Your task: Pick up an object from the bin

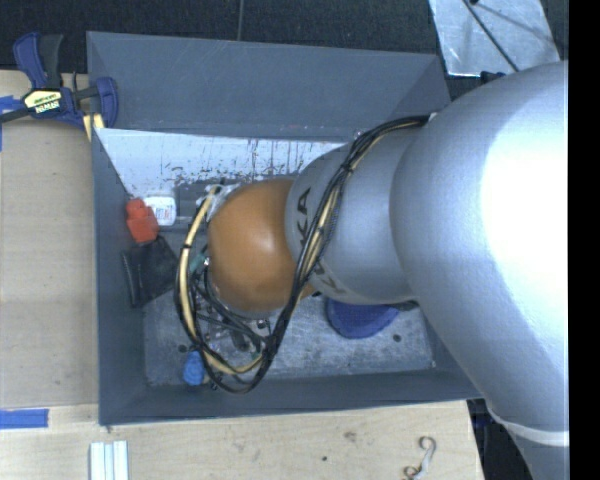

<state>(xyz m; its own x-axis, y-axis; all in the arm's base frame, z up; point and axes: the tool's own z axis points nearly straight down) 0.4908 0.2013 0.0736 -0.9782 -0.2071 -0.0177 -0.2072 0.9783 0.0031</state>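
Working low at the left of the bin [115, 368], we cannot tell our gripper's state under the orange cover [248, 248]. A black block [148, 270] and a small blue piece [192, 371] lie nearest, so we should centre on one before closing.

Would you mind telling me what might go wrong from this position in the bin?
The wrist's orange cover hides what lies under it, so a grasp there cannot be checked. Its loose cables hang near the black thing and small blue thing and might snag or drag them.
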